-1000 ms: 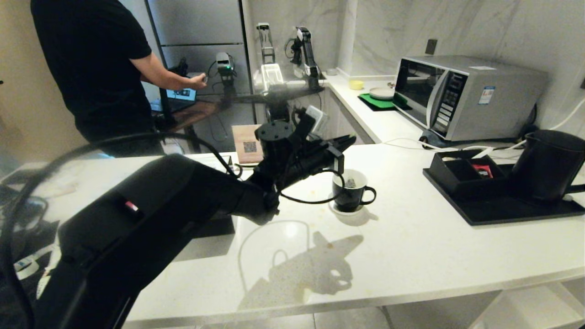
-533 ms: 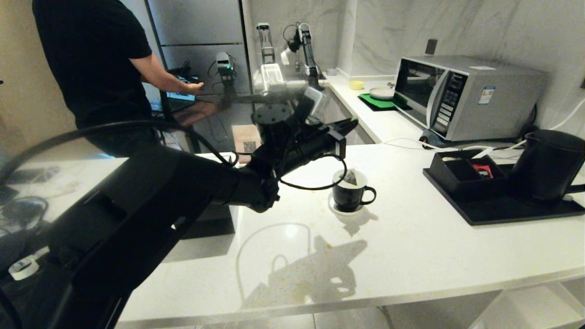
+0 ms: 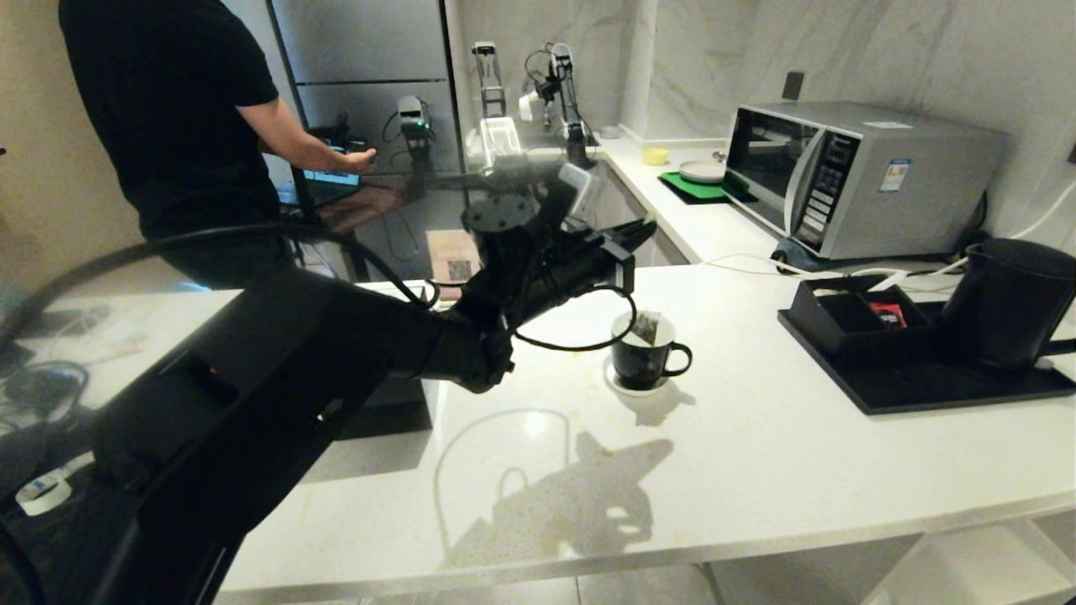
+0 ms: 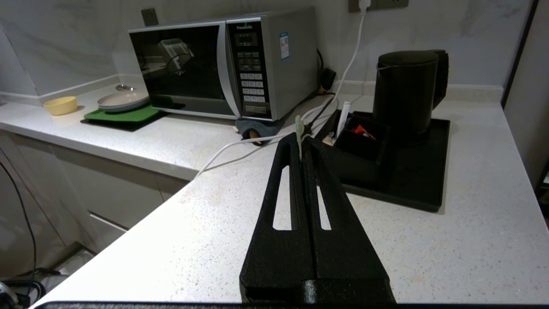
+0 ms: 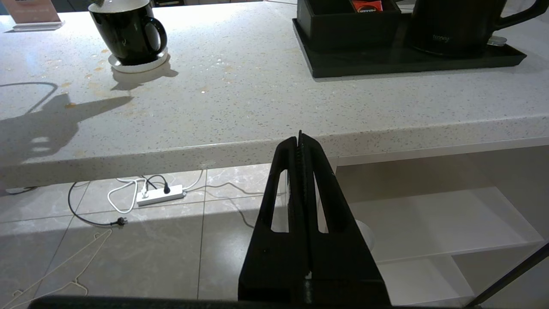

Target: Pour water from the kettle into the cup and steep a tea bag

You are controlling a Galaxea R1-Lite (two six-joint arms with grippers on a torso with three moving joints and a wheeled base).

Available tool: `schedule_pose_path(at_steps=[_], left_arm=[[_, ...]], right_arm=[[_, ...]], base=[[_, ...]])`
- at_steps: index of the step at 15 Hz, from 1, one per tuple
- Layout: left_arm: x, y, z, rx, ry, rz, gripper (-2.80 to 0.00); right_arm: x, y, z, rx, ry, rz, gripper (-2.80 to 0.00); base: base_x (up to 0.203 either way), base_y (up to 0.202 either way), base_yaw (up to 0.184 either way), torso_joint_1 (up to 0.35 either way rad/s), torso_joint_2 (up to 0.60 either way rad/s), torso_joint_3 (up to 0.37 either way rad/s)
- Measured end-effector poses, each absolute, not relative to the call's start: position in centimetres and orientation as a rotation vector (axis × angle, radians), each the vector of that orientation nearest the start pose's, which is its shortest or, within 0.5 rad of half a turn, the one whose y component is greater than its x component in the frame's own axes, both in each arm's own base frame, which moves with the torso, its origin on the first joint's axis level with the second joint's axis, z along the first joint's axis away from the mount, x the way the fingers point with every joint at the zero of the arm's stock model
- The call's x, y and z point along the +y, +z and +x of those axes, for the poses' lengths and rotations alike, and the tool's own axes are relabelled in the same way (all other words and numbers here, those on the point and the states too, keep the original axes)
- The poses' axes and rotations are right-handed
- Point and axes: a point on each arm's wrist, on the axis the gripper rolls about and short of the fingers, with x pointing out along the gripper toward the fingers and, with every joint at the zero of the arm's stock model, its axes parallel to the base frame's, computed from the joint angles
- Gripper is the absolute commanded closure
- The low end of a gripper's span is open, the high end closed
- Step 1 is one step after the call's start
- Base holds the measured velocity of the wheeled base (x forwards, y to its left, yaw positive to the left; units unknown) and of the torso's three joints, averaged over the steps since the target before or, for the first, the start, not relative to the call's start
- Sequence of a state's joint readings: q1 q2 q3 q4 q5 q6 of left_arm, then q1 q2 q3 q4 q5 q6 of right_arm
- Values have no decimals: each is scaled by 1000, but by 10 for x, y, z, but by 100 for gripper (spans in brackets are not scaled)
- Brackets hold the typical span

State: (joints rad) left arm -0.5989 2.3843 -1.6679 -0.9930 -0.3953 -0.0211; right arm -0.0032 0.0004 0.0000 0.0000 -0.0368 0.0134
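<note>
The black cup stands on its white saucer at the middle of the white counter. The mesh tea bag hangs at the cup's mouth, partly above the rim. My left gripper hovers above the cup, shut on the bag's pale green tag, which sticks out past the tips of that gripper. The tall black kettle sits on a black tray at the far right. My right gripper is shut and empty, parked out past the counter's front edge, facing the cup and kettle.
A black tray holds a black box of sachets beside the kettle. A microwave and white cables lie behind. A person stands at the back left. A power strip lies on the floor.
My left gripper has risen a little, lifting the tea bag from deep inside the cup up to its rim. The person's hand has shifted slightly. The right arm has stayed still.
</note>
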Motion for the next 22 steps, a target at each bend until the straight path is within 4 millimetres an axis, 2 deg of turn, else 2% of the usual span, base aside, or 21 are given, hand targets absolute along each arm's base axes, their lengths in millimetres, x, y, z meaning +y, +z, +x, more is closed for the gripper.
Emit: schedule_pose_path(at_steps=[22], left_arm=[[-300, 124, 414, -212, -949, -49, 0]], right_arm=[[-1, 75, -23, 0, -41, 14, 0]], base=[[0, 0, 0, 0, 0, 0]])
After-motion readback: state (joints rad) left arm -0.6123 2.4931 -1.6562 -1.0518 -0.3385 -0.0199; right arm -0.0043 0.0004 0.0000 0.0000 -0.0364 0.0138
